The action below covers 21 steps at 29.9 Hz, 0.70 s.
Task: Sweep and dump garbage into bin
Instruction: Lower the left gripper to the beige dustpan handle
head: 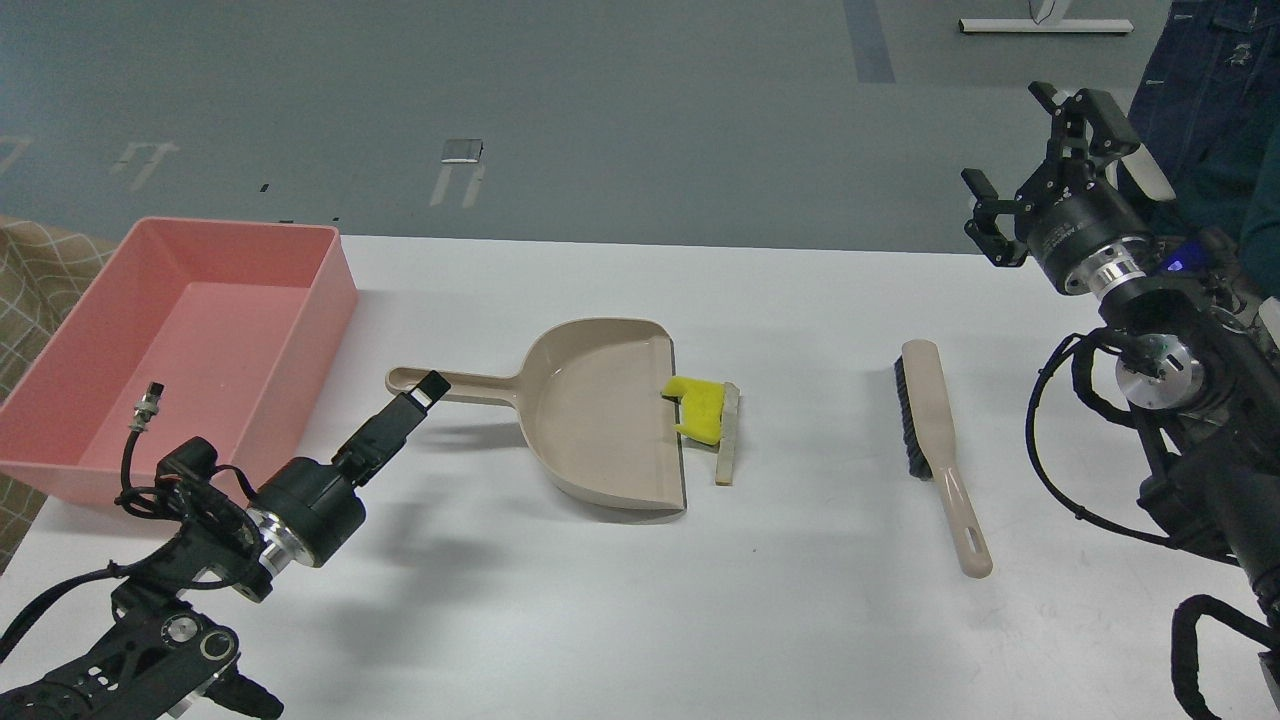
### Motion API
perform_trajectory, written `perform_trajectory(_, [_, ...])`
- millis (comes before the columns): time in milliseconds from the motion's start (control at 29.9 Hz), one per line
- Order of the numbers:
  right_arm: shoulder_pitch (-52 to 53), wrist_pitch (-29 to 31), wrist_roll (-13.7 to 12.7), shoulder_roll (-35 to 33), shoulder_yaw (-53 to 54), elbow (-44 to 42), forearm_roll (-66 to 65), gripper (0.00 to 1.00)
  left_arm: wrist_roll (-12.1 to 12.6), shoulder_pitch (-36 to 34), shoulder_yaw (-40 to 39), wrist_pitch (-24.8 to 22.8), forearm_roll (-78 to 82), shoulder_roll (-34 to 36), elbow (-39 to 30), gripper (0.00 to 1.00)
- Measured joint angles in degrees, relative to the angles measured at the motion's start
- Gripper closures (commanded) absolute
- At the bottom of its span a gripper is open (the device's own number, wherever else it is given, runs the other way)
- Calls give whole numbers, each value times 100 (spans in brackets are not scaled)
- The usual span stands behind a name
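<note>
The garbage lies mid-table: a yellow spongy chunk [700,407] at the open lip of the beige dustpan [600,410], and a thin beige stick [728,437] just right of it. The pink bin [250,262] stands at the far left and looks empty. My left gripper [425,390] is at the tip of the dustpan's handle; it is seen side-on, so I cannot tell its fingers apart, but it is open and does not grip the handle. My right gripper [1030,165] is open and empty, raised at the far right, above and beyond the brush.
A long beige brush [940,450] with black bristles lies flat on the white table [800,600], right of the garbage, handle toward me. A person in dark clothes [1210,90] stands at the back right. Checked cloth [40,270] shows left of the bin.
</note>
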Motion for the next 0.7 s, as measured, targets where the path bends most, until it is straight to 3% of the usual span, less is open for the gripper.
perform_trajectory(301, [0, 0, 0, -1, 0, -1, -17, 0, 71, -39, 0, 44, -196, -328, 171, 0])
perform_trajectory(702, [-42, 0, 0, -32, -2, -4, -18, 0, 109, -490, 22, 44, -182, -799, 973, 0])
